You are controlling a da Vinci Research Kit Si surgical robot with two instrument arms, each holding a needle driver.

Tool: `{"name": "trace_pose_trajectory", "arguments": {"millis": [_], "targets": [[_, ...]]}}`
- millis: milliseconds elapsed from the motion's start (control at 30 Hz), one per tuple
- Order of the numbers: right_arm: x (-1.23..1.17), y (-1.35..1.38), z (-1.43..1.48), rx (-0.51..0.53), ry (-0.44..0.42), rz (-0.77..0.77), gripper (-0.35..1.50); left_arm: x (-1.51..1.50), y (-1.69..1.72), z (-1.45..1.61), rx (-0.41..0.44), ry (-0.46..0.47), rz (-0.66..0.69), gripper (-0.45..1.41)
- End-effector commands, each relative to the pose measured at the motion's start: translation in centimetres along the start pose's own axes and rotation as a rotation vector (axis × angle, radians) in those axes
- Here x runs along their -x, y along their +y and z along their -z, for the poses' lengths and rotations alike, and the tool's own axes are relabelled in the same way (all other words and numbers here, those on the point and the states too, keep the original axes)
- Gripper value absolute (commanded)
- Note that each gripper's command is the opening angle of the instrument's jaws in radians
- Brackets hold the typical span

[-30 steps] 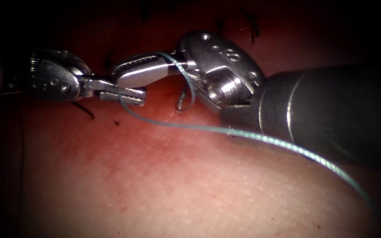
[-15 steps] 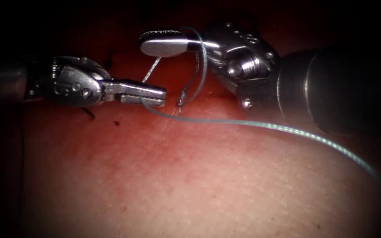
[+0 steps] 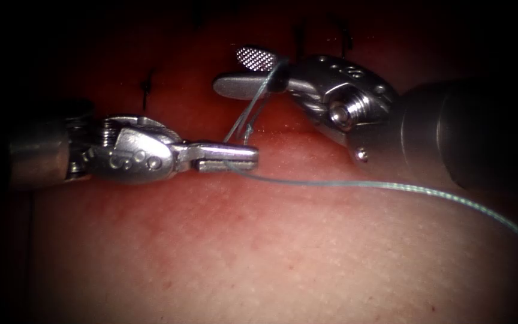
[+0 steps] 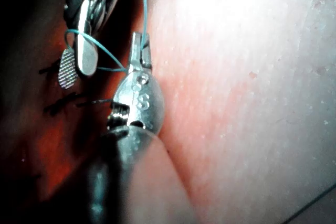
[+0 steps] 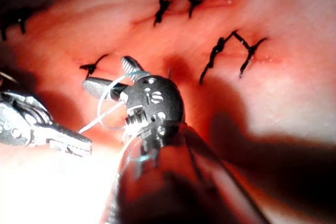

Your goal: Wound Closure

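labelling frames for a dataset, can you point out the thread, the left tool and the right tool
thread [image 3: 355, 184], endoscope view, on the long strand lying across the tissue
left tool [image 3: 226, 155], endoscope view, on its fingers, shut on the thread
right tool [image 3: 253, 72], endoscope view, between its parted fingers, thread looped round them

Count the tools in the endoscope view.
2. The left tool, at left, has fingers shut on the thread; the right tool, at upper right, has open fingers with thread looped round them.
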Motion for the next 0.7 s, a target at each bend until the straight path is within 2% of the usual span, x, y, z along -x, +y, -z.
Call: {"name": "trace_pose_trajectory", "arguments": {"millis": [33, 267, 700], "targets": [[0.02, 0.04, -0.10, 0.004, -0.001, 0.001, 0.83, 0.04, -0.04, -0.06, -0.001, 0.001, -0.002, -0.45], [0.19, 0.38, -0.15, 0.054, -0.033, -0.047, 0.79, 0.08, -0.10, -0.19, -0.009, -0.004, 0.000, -0.45], [0.31, 0.66, -0.22, 0.090, -0.063, -0.096, 0.71, 0.32, -0.16, -0.40, -0.013, -0.012, 0.010, -0.45]]}}
